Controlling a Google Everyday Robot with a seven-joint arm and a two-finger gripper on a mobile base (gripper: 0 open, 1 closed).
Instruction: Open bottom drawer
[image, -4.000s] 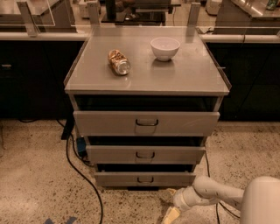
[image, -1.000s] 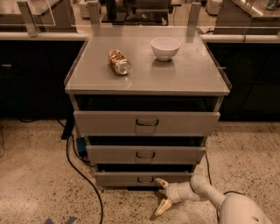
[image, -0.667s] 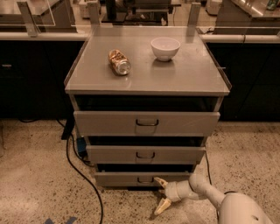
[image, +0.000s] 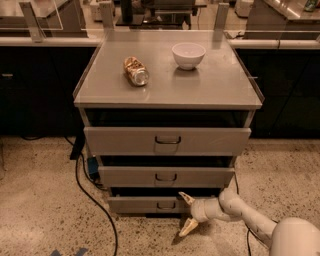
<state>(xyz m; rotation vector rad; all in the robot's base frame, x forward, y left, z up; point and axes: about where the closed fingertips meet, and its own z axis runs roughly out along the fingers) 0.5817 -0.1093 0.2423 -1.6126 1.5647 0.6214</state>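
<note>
The bottom drawer (image: 135, 204) is the lowest grey front of the cabinet, with a small dark pull handle (image: 165, 205) at its centre. It looks closed or nearly so. My gripper (image: 187, 214) is at the lower right, just right of the handle, with its two pale fingers spread wide apart. The upper finger (image: 186, 198) is close to the drawer front near the handle. The lower finger (image: 189, 227) hangs over the floor. The gripper holds nothing.
The middle drawer (image: 200, 176) and top drawer (image: 210, 140) sit above. On the cabinet top (image: 220, 85) lie a drink can (image: 135, 70) and a white bowl (image: 188, 55). A black cable (image: 90, 192) runs over the speckled floor at the left. Dark counters stand behind.
Since four seconds ago my gripper has moved left and forward to the bottom drawer's front. Over the last second it has barely moved.
</note>
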